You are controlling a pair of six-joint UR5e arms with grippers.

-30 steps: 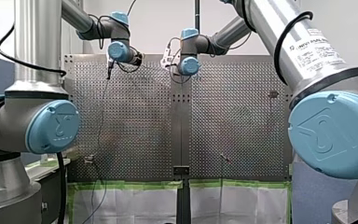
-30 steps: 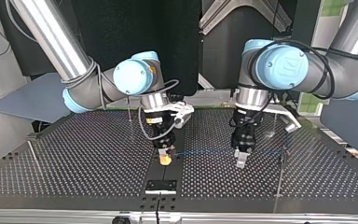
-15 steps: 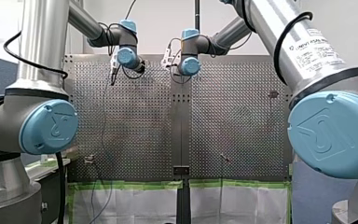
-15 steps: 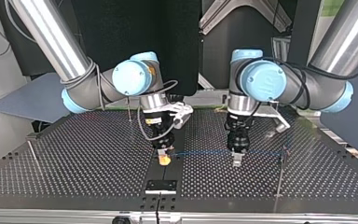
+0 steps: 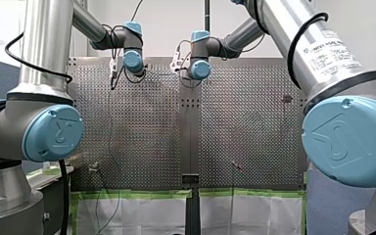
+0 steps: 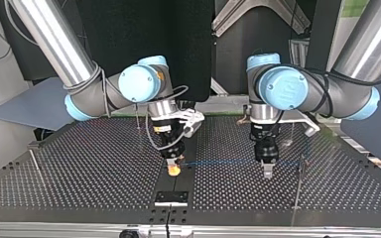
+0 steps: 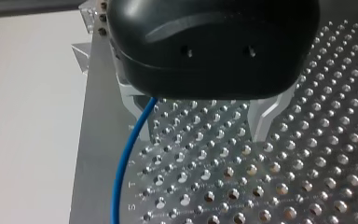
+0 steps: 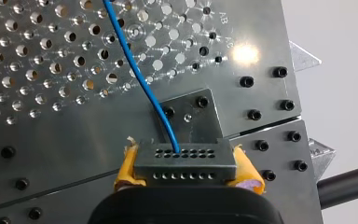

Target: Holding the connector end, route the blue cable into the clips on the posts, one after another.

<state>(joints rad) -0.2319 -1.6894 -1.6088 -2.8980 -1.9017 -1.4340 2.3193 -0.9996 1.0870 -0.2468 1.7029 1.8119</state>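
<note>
The right end effector [image 6: 174, 167] pinches the connector [image 8: 185, 161] and should pull the cable [image 8: 141, 79] tight while the left end effector [image 7: 200, 121], spread wide and maybe touching it, steers it to the post [image 6: 300, 169].

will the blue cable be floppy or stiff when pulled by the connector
Probably floppy: the blue cable is thin and curves loosely in the left wrist view. Likely light: it runs nearly straight in the top view without visible sag. The blocky connector looks rigid.
</note>
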